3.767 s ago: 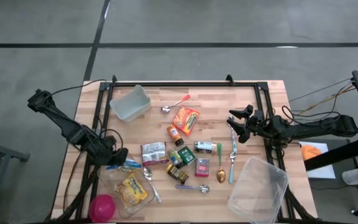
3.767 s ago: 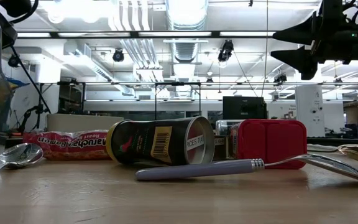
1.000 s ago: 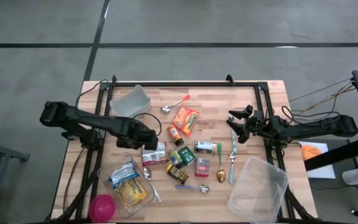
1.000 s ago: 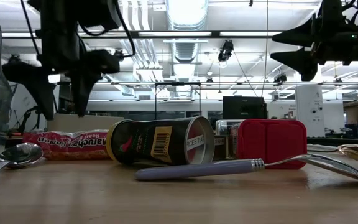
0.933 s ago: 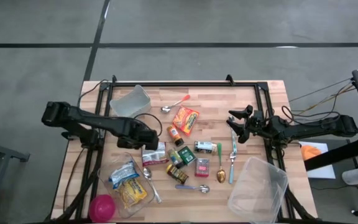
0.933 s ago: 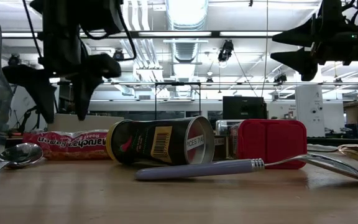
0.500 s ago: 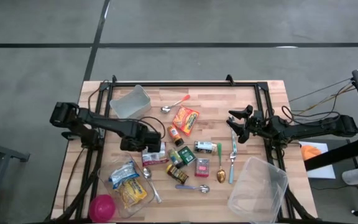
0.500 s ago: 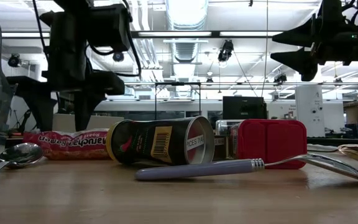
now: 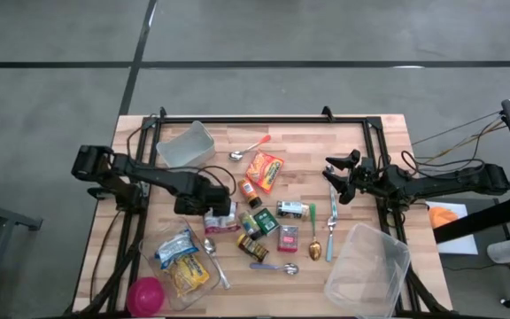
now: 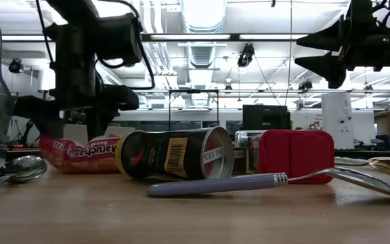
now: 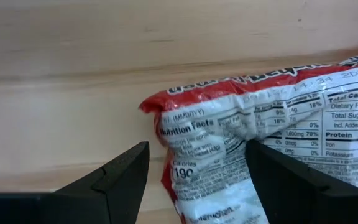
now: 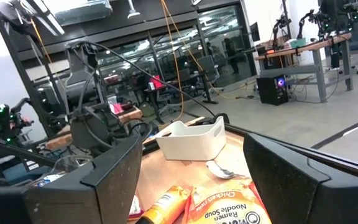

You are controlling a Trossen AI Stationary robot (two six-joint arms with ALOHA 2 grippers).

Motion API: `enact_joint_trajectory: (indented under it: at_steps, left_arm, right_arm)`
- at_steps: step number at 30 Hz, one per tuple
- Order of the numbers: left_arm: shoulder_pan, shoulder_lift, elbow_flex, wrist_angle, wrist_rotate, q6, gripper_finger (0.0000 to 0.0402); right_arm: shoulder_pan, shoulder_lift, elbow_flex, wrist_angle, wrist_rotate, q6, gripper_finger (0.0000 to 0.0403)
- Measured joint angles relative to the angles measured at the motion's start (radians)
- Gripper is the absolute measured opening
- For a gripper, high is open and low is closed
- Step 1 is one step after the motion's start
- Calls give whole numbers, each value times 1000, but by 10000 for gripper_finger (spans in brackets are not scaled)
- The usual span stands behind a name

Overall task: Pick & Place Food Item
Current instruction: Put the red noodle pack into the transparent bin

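The left gripper [image 9: 212, 211] straddled one end of the red ramen packet [image 11: 260, 118], lying left of centre on the tabletop [image 9: 299, 146], its jaws open either side and not yet pinching. For a good grip they should drop lower and close squarely across the crinkly wrapper. The right gripper [image 9: 333, 177] waited at three o'clock, jaws wide open.

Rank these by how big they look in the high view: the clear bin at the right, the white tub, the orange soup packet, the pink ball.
1. Clear bin, clearly largest.
2. White tub.
3. Orange soup packet and pink ball: these look about alike, so I won't rank them.
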Motion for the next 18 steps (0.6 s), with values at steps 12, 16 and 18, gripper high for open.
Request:
enact_joint_trajectory:
  at_steps: [12,16,18]
  left_arm:
    - [24,-37,-61,94,33,32,229]
    - [24,-38,-60,95,30,34,169]
    - [25,-39,-60,95,30,34,136]
  right_arm:
    - [0,0,0,0,0,0,276]
    - [0,0,0,-1,0,0,276]
    - [0,0,0,-1,0,0,276]
